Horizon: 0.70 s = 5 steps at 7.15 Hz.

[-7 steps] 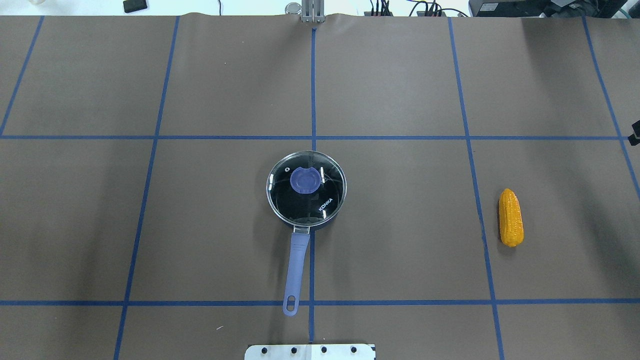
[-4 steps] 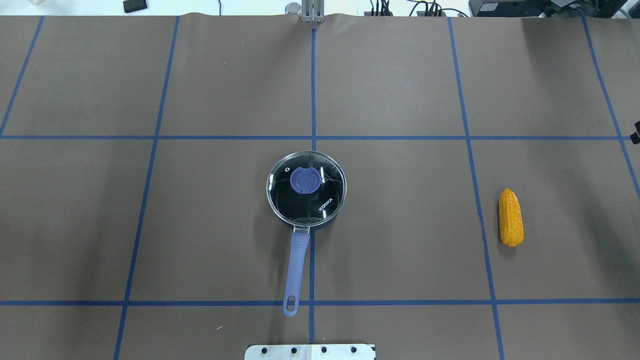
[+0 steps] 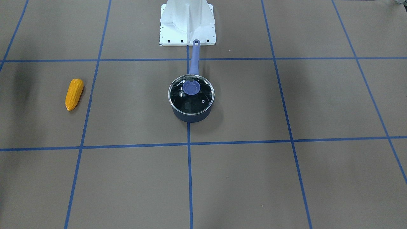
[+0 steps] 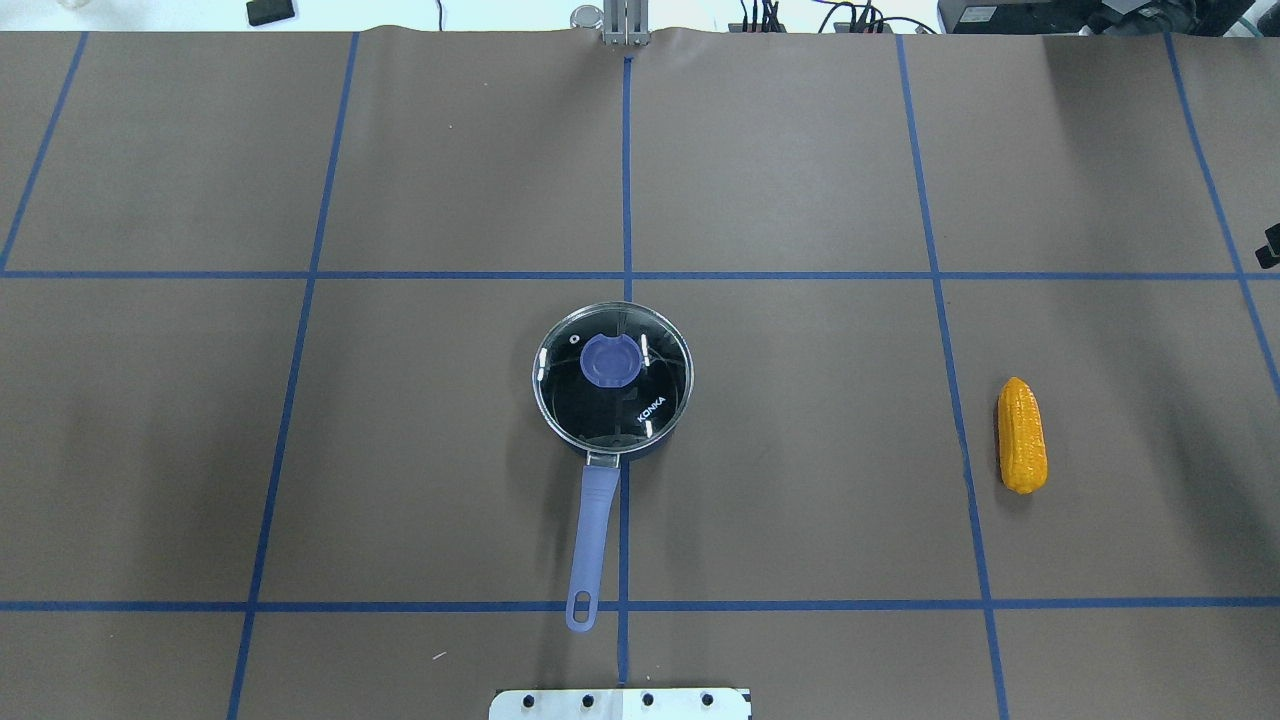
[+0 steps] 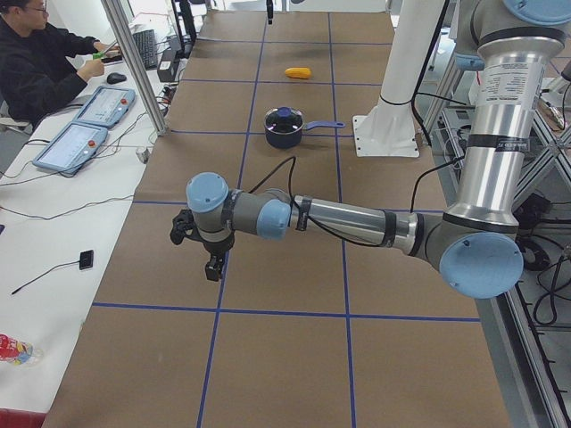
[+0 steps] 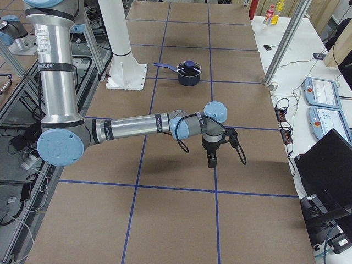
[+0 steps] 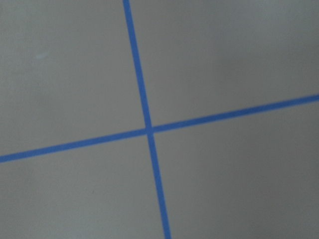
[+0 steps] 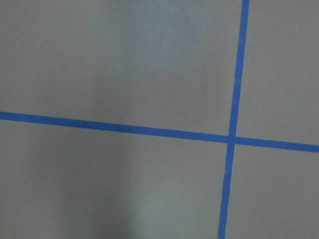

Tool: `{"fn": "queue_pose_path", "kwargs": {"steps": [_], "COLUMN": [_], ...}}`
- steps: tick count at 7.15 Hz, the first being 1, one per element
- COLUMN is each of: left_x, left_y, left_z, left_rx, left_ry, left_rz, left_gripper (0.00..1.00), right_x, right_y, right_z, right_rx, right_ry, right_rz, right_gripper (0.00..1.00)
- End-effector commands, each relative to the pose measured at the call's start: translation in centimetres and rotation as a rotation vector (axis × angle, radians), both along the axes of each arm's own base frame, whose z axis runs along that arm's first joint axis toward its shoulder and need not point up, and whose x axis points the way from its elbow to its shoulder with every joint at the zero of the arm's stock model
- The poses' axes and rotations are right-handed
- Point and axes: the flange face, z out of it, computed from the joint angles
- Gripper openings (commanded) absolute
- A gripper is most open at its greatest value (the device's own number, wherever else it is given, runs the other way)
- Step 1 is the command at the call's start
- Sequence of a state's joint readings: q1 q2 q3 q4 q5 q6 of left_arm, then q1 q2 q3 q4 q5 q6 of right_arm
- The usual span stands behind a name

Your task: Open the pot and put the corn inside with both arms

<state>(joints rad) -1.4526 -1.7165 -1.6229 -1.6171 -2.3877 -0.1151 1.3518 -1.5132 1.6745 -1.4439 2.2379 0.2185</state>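
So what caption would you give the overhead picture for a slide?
Pot with its lid on at centre; corn lying well apart on the robot's right.

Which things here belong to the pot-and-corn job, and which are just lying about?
Job:
- pot, lid on it
- corn
- left tool and right tool, both away from the pot

Lying about:
- white mount
- tablets
- bottles

Bright even light, faint soft shadows, glints on lid [image 4: 612, 400], blurry left wrist view.
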Motion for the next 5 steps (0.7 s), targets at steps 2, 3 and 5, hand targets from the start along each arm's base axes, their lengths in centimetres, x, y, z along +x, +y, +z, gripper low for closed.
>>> {"fn": "queue_pose_path", "kwargs": {"steps": [2, 3, 5], "left_x": [12.2, 14.3, 19.4], "left_y": [-1.9, -2.1, -2.0], "left_z": [-16.7, -20.5, -26.4], "left_rx": [-0.119, -0.138, -0.183], "left_ry": [0.068, 0.083, 0.121], "left_rz": [-0.033, -0.046, -0.066], "left_gripper": [1.00, 1.00, 1.00], "right_x": [-1.0, -2.0, -7.1], "right_y": [0.5, 1.0, 2.6], "right_z": [-5.5, -6.0, -9.1], "right_rx": [0.056, 0.048, 0.019], "right_ry": [-0.120, -0.132, -0.155], "right_rz": [-0.021, -0.025, -0.043], "right_gripper": [1.00, 1.00, 1.00]}}
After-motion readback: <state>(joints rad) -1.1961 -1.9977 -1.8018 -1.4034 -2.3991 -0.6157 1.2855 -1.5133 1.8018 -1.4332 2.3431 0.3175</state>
